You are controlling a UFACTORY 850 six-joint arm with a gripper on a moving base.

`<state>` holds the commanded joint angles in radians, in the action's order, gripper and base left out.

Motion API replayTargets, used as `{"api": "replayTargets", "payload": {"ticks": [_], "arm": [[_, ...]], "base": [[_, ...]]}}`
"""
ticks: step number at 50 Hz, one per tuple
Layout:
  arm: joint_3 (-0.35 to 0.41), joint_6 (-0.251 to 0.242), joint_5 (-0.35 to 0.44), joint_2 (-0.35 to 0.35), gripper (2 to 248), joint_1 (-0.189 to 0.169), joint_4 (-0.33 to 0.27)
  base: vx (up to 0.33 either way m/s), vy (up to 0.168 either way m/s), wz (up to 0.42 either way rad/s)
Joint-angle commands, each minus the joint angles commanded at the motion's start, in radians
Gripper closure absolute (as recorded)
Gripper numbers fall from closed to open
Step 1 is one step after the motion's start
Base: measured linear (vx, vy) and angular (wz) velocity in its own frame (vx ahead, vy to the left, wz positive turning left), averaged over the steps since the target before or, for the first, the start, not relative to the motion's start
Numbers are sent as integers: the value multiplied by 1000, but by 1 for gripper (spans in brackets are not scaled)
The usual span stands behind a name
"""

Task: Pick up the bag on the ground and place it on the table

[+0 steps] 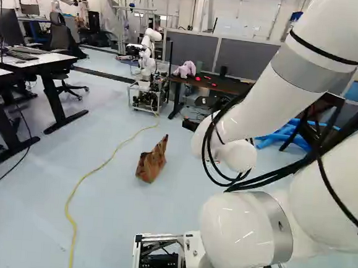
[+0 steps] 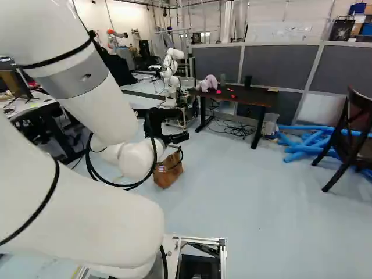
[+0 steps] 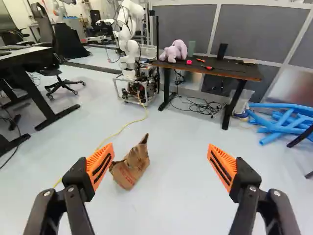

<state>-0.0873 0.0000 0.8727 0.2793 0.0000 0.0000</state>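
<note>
The brown paper bag (image 3: 131, 169) stands crumpled on the floor (image 3: 171, 205), its pinched top poking up, ahead of the gripper (image 3: 160, 145) and below it, nearer the left finger's line than the middle. The gripper itself is spread wide, with nothing between its orange pads (image 3: 100, 164). From where I'm standing, this is still the approach: the bag has to be picked up first. Next, I reckon, the hand wants to go forward and down, shift a little left to get that peak between the pads, then close (gently, paper that flimsy could fold or slip away).

Past the bag, a yellow cable (image 3: 128, 126) runs off on the hand's left. Farther ahead and to the hand's right is the dark-topped table (image 3: 244, 74), probably the destination, with a plush toy (image 3: 174, 51) on its near-left part; I'd set the bag down clear of that.
</note>
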Motion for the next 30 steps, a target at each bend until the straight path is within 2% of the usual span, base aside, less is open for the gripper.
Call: {"api": "replayTargets", "payload": {"ticks": [13,30], "arm": [[0,0,0,0,3,0,0],[0,0,0,0,3,0,0]], "base": [[171,88,136],[174,62,0]]}}
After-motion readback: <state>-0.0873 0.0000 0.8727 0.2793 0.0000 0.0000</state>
